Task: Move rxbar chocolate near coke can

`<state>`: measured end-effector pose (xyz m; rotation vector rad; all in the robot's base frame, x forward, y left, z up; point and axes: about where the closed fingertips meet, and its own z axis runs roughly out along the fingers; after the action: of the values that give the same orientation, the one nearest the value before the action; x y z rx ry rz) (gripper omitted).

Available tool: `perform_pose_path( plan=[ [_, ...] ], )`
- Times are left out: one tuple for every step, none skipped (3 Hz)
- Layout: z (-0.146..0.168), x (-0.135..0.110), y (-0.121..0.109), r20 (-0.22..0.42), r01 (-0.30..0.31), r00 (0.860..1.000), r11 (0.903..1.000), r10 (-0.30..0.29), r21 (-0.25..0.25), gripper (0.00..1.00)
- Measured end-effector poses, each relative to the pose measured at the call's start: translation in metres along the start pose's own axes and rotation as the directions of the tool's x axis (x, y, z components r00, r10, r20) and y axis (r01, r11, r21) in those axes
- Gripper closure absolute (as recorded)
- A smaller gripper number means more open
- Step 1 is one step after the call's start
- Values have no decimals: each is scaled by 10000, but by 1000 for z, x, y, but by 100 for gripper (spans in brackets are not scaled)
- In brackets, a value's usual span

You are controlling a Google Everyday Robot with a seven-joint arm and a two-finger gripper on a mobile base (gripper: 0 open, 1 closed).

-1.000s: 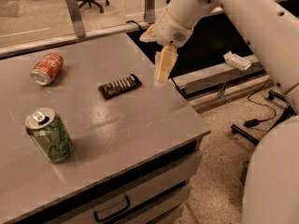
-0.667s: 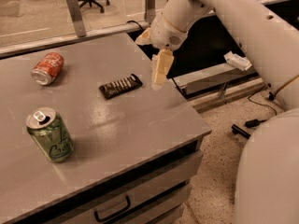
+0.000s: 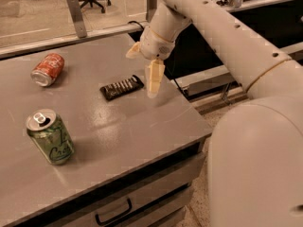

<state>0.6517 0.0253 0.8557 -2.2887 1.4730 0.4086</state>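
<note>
The rxbar chocolate (image 3: 121,87) is a flat dark bar with pale lettering, lying on the grey table (image 3: 142,126) near its middle back. The coke can (image 3: 48,69) is orange-red and lies on its side at the far left of the table, well apart from the bar. My gripper (image 3: 153,82) hangs pointing down just to the right of the bar's right end, close above the table, holding nothing.
A green can (image 3: 49,136) with dark scribbled lettering stands upright at the front left. The table's right edge (image 3: 189,108) lies just right of the gripper. My white arm (image 3: 227,37) reaches in from the right. A drawer front (image 3: 113,212) is below.
My gripper has moved left and down, closer to the right end of the bar. The bar and both cans have not moved.
</note>
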Motion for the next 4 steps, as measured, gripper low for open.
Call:
perform_pose_path(
  plan=[
    [21, -3, -5, 311, 146, 9994, 9993, -135, -341, 17],
    [36, -9, -9, 668, 277, 9975, 9983, -242, -515, 41],
    [36, -11, -10, 718, 298, 9971, 9981, -259, -542, 64],
    [33, -13, -10, 720, 297, 9971, 9981, -258, -540, 88]
  ],
)
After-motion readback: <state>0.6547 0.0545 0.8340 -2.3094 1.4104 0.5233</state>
